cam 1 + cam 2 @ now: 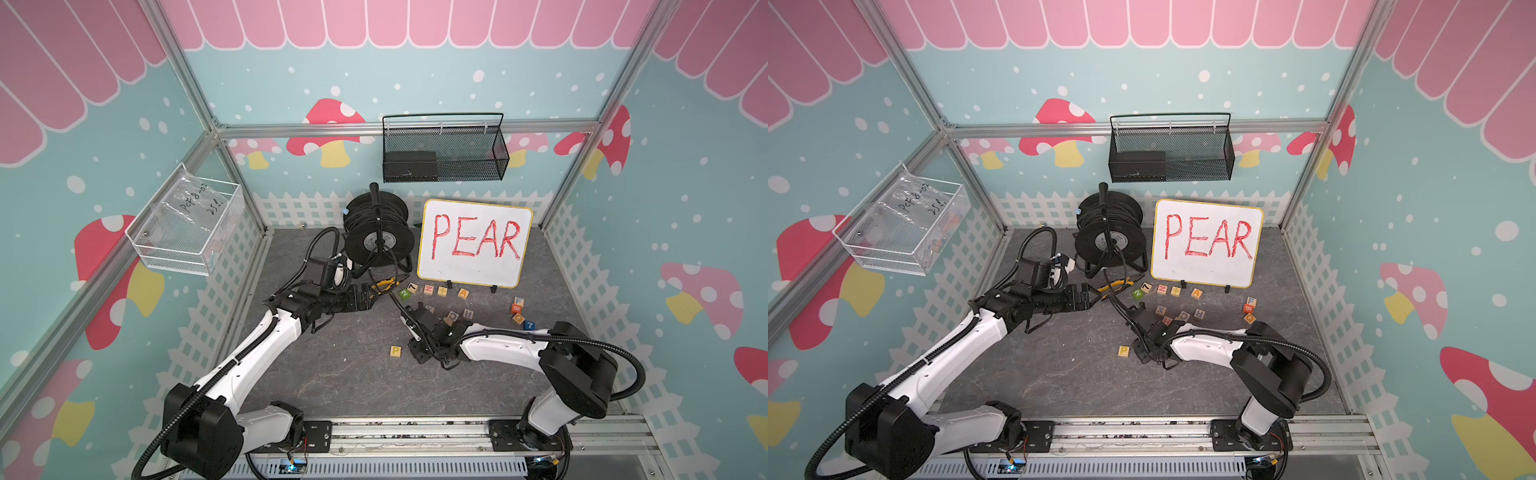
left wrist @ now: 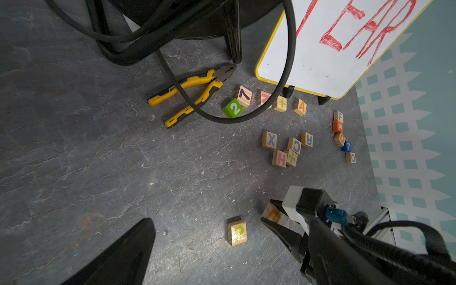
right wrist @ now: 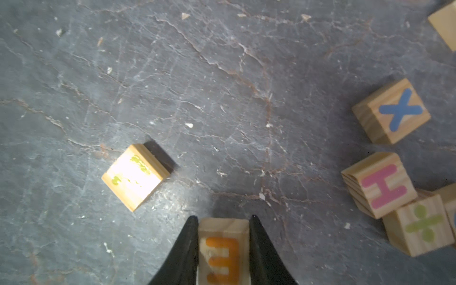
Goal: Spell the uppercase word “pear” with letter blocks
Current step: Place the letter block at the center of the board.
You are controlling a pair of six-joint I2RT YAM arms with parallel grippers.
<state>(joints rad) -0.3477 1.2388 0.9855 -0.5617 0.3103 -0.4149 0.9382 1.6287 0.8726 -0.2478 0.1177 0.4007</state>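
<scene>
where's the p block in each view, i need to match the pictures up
Both top views: P block lies alone on the mat, just beside the right end effector.
Left wrist: P block next to the E block that end effector grips.
Right wrist: P block glare-washed, beyond the gripped E block.
Shared landmark: X block.

Left tool [image 1: 371, 296] wide, right tool [image 3: 223, 219] clamped.

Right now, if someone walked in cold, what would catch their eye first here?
The whiteboard with red PEAR stands at the back of the table, beside a black cable reel. In front, the right gripper is shut on the E block, close to the lone P block.
</scene>
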